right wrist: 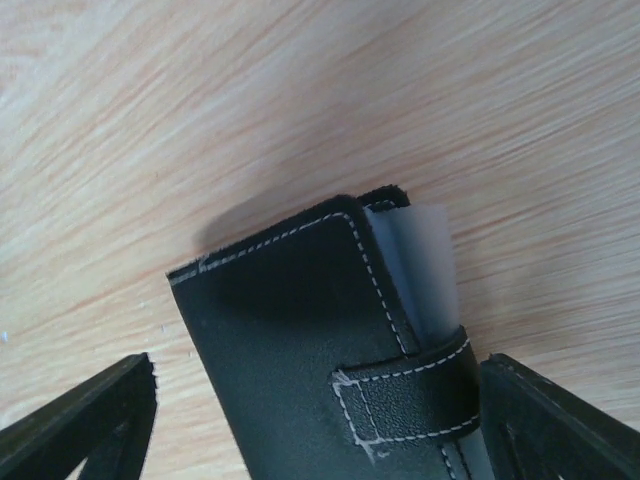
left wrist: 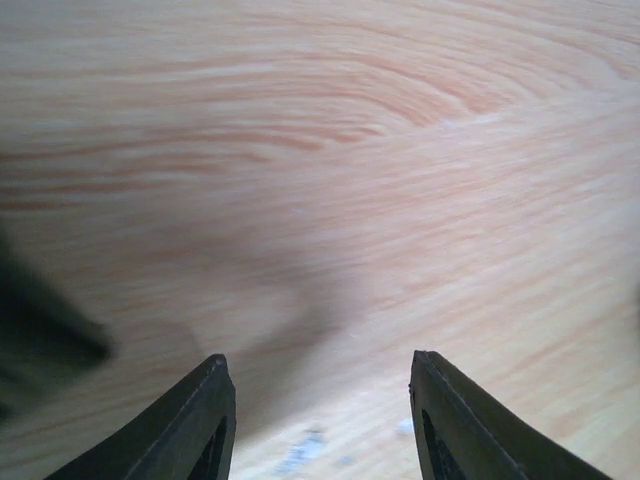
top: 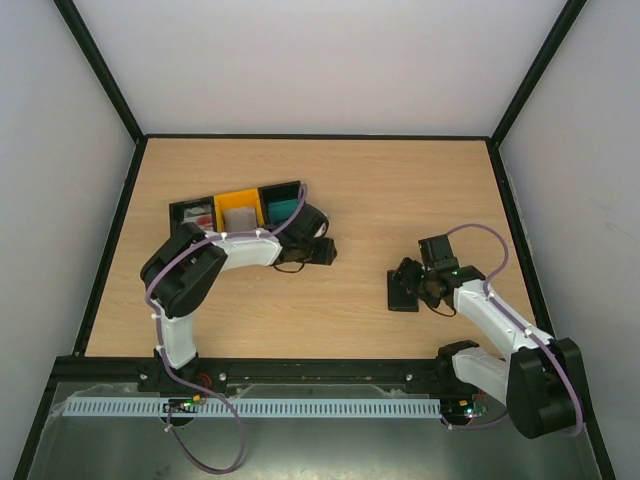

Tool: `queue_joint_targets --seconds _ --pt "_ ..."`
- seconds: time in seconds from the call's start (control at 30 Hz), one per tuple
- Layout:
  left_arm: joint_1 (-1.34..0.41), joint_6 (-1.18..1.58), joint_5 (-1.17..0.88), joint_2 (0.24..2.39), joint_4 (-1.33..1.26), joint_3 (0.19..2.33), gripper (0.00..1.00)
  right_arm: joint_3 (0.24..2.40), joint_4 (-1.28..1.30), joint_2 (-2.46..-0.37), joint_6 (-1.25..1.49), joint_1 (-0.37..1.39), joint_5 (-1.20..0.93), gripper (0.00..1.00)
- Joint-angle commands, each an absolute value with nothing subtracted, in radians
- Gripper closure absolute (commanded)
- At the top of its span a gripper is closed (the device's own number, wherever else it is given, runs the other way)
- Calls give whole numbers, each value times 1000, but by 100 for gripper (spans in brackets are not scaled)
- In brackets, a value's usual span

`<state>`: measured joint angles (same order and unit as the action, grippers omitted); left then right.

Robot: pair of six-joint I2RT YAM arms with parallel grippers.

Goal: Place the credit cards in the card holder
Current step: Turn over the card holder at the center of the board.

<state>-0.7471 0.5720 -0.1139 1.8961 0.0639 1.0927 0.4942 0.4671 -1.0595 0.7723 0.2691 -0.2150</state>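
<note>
The card holder (right wrist: 300,350) lies shut on the desk (top: 400,190), its snap tab (right wrist: 410,395) across the stitched cover and a pale translucent sheet (right wrist: 425,270) poking out along one edge. The right hand (right wrist: 318,368) is right over the card holder with its jaws spread wide, one finger (right wrist: 100,420) standing clear of the holder's one side and the other (right wrist: 560,425) just beside the tab end (whether it touches there I cannot tell). It has no hold on the holder.

In the top view, the left hand (left wrist: 318,362) is well to the left of the card holder. Its jaws are parted about halfway, with nothing but bare wood between them.

Further from the card holder, up and to the left beyond the left hand, stands a row of three bins. The black bin (top: 300,190) nearest the holder has teal credit cards (top: 284,208) in it. Next comes a yellow bin (top: 228,200). The black bin (top: 180,212) farthest from the holder carries red-and-white cards (top: 200,213).
</note>
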Motion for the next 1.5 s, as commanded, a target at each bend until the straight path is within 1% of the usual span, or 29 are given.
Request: queue_joint_targets --seconds 0.0,0.07,0.2,0.37,0.43,0.53,0.8,1.03,1.2,1.33,1.47 --pt "-809 673 -238 1893 -55 1051 49 451 451 -1063 734 276 -395 15" --pt "-832 713 -252 1885 -64 1033 45 443 426 -1060 728 276 -463 15" --pt "-870 794 -315 1831 -164 948 38 407 362 -1027 758 275 -537 15" --pt "-907 825 -299 1820 -173 923 37 351 271 -1005 796 276 -567 15" --pt "-913 835 -292 1822 -178 918 38 340 248 -1006 802 276 -560 17" --pt "-913 844 -303 1828 -188 919 39 330 221 -1004 818 275 -540 24" --pt "-936 807 -312 1870 -169 986 45 290 187 -944 861 275 -430 33" --pt "-967 774 -307 1938 -144 1056 48 283 140 -951 855 275 -466 35" --pt "-981 755 -309 1980 -110 1102 55 274 110 -988 844 275 -515 36" --pt "-985 741 -308 2004 -97 1112 67 256 18 -1008 856 275 -654 36" --pt "-984 740 -295 2031 -75 1121 76 240 -78 -961 906 276 -755 36"
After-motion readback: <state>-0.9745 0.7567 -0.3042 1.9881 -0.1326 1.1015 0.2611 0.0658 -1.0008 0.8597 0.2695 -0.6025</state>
